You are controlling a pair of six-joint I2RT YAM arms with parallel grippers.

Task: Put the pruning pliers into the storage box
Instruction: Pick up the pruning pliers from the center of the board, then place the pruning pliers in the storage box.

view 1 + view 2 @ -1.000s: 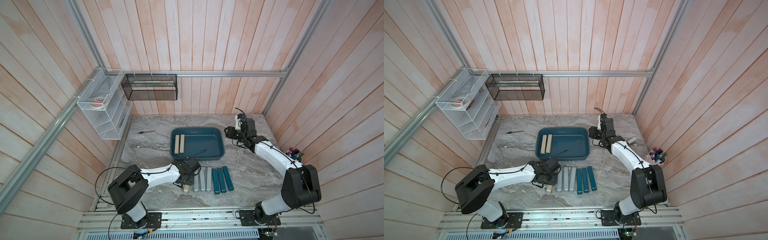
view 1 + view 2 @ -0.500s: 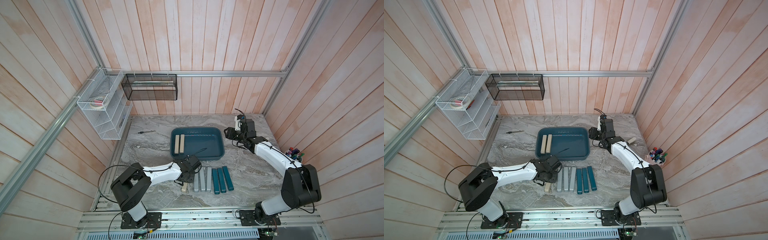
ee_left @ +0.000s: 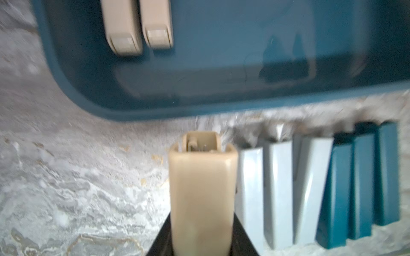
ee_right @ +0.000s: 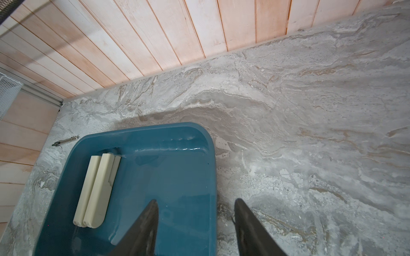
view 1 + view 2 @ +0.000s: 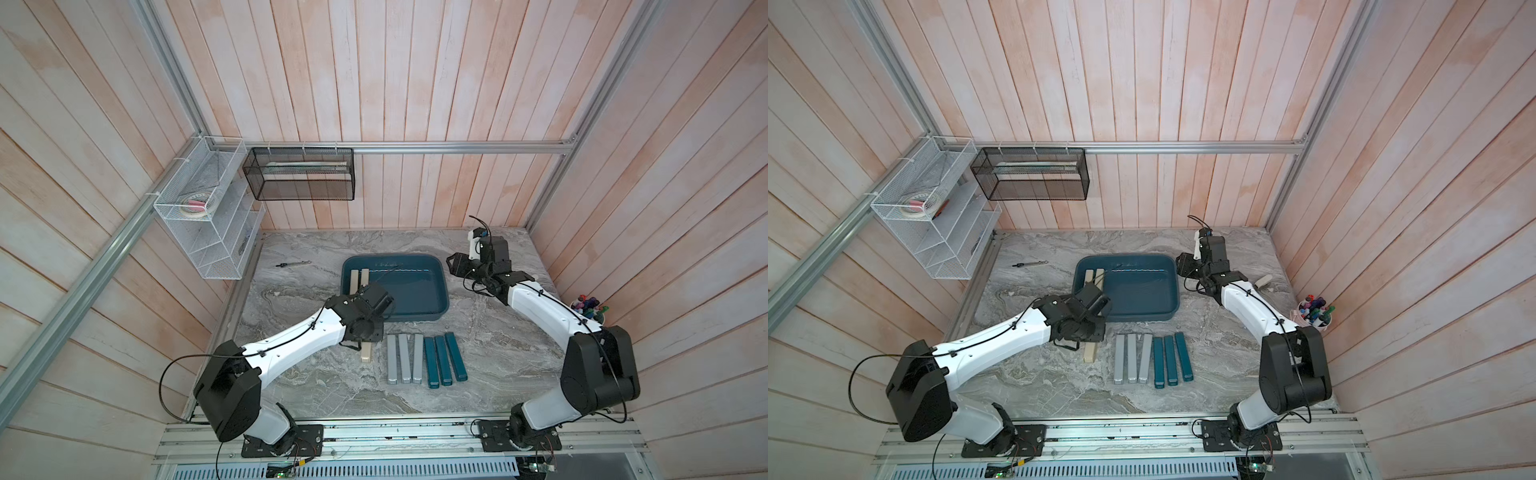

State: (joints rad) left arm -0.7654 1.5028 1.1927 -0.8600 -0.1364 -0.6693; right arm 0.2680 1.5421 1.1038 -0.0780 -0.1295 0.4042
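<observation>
left tool (image 3: 203, 240) clamped on beige bar (image 3: 203, 181) | right tool (image 4: 196, 200) part-open, empty, seemingly over storage box (image 4: 211, 168) rim

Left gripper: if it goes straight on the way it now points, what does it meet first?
Probably the near rim of the box: the left gripper, shut on a beige bar, points at it. Height is unclear, so the bar might pass over.

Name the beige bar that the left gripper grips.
The beige bar outside the tray, beside the grey bars; the other beige bars lie inside it.
</observation>
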